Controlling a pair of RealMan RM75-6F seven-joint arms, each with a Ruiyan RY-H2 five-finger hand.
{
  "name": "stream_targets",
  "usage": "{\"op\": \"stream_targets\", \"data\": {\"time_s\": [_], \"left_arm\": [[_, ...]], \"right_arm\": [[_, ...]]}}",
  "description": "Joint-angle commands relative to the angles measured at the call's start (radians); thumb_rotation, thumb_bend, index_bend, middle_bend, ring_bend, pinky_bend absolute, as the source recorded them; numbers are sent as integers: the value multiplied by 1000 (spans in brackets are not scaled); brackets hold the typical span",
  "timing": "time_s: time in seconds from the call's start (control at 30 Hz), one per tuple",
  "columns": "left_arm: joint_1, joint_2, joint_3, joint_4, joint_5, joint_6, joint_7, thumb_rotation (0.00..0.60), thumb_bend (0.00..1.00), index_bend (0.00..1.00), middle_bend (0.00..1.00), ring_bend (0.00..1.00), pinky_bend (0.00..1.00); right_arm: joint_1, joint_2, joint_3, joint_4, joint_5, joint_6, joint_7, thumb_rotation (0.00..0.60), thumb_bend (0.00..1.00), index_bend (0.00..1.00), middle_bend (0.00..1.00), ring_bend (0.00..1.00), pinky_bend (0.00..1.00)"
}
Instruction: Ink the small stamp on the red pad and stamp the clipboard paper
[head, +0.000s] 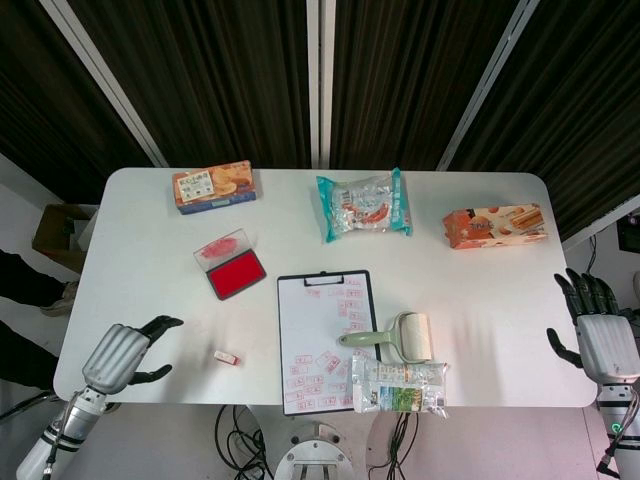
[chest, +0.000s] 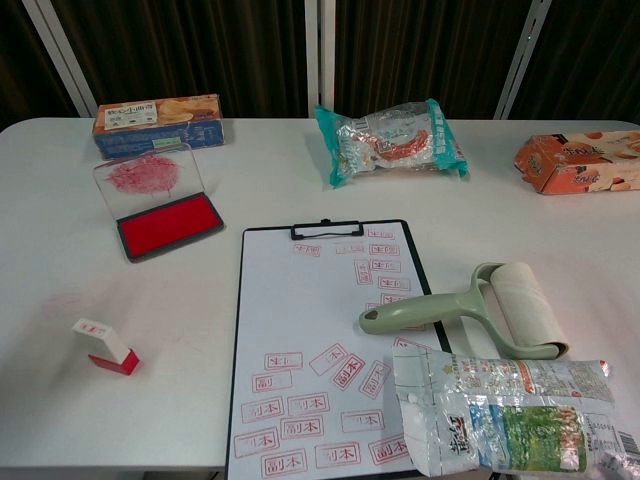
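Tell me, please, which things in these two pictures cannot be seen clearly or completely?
- Left hand: only in the head view; the chest view misses it.
- Right hand: head view only, at the frame's right edge.
- Clipboard: lower right corner hidden under the snack bag in both views.
- Small stamp: too small in the head view to read its face.
- Orange box: cut by the chest view's right edge.

White table (head: 150, 230); dark slatted wall (head: 210, 70)
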Motion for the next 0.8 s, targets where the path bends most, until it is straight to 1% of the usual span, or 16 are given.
{"op": "stream_targets", "data": {"time_s": [0.03,0.13,0.33,0.47,0.57,0.67,0.8], "left_arm": [[-40,-79,3,31,36,-48,81,600,141,247,314,856,1000],[-58,-109,3,37,27,-91,120,600,141,241,299,860,1000],[-74,-156,10,59,7,-140,166,600,141,250,295,861,1000],[-89,-179,13,76,4,-161,185,600,143,313,335,876,1000],[-99,-190,14,86,1,-172,189,600,155,343,381,889,1000],[-107,-194,15,92,-5,-183,205,600,166,378,403,893,1000],[-114,-193,22,88,-13,-195,213,600,227,413,421,904,1000]], "right_arm": [[-3,4,0,-4,-1,6,-4,600,270,0,0,0,0],[-9,10,0,-10,-1,14,-4,600,270,0,0,0,0],[-14,12,-1,-4,7,12,3,600,270,0,0,0,0],[-14,5,-3,4,8,7,6,600,270,0,0,0,0],[-15,4,-2,4,7,8,7,600,270,0,0,0,0],[-17,6,0,4,7,14,10,600,270,0,0,0,0],[-20,9,2,8,11,16,15,600,270,0,0,0,0]]}}
